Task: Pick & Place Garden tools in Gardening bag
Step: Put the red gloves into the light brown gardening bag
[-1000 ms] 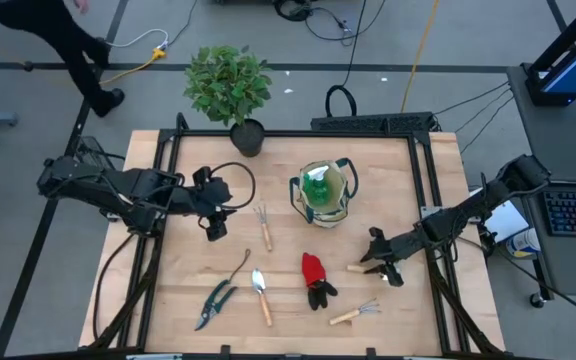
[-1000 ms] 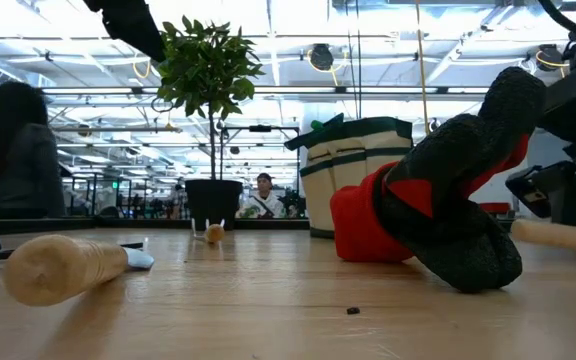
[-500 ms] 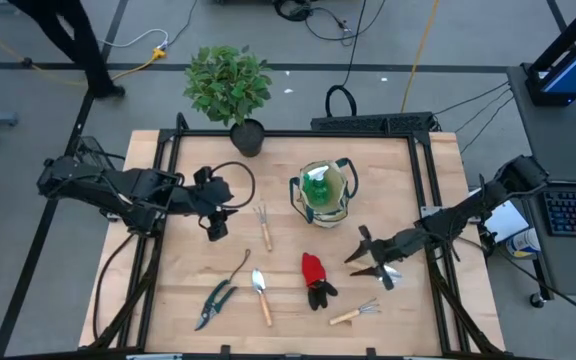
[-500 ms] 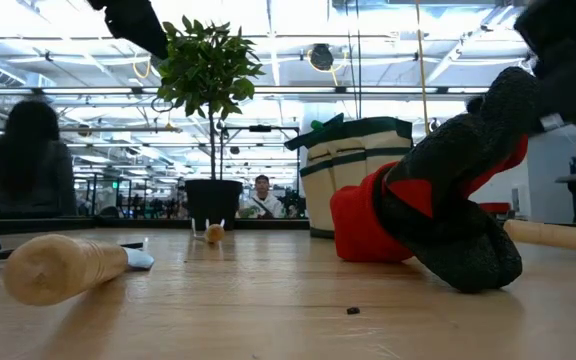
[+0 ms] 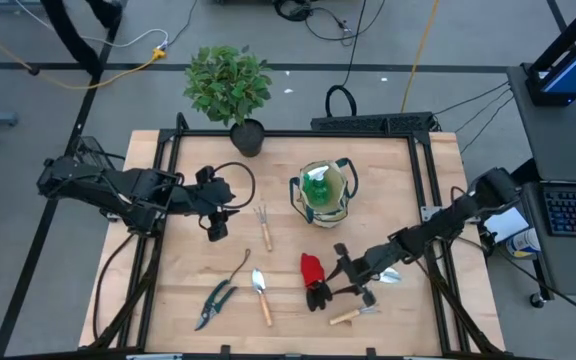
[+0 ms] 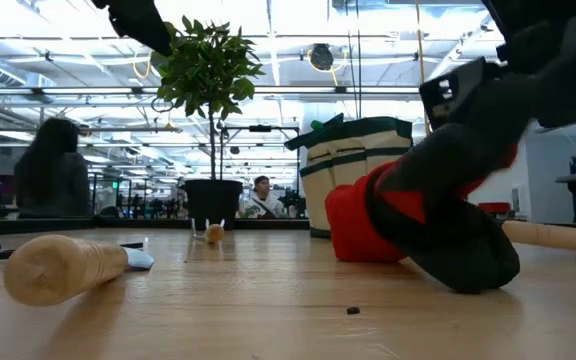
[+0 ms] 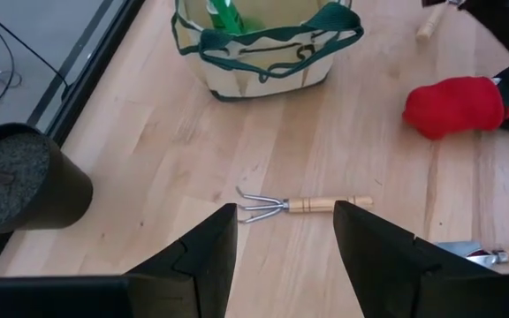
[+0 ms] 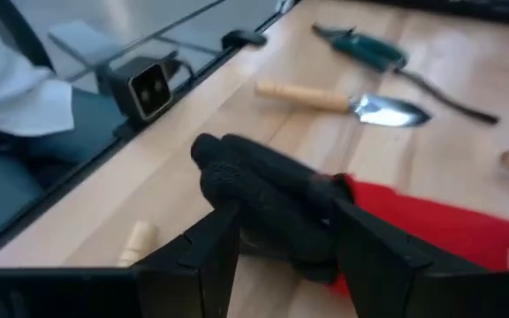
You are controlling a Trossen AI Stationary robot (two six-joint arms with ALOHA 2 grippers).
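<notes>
From my seat, the left gripper (image 5: 214, 228) waits over the left part of the table (image 5: 288, 160), jaws part open and empty, with the fork (image 7: 303, 205) lying just ahead of it.

Going across the table: the shears (image 5: 213, 303) lie at the near left with the thin weeder (image 5: 239, 266) beside them, then the trowel (image 5: 260, 293), then the fork farther back. None of these is in the bag (image 5: 324, 195) yet. The bag stands upright behind the middle, beige with green trim, handles up, and a green item (image 5: 318, 186) already sits inside it. That is the only thing I can see packed, so I judge the job barely begun.

Next come the gloves (image 5: 313, 277), red cuffs toward the bag and black fingers toward the near edge, slumped in a soft heap on the table. The right gripper (image 5: 349, 280) is low right over their black end; its wrist view shows the jaws apart on either side of the black fabric, not yet pinching it. I take this as the approach to the gloves.

Just right of the gloves lies the rake (image 5: 355, 313), and under the right arm a shovel (image 5: 389, 274) shows its metal blade. By my count, seven pieces are left to load, the gloves first.
</notes>
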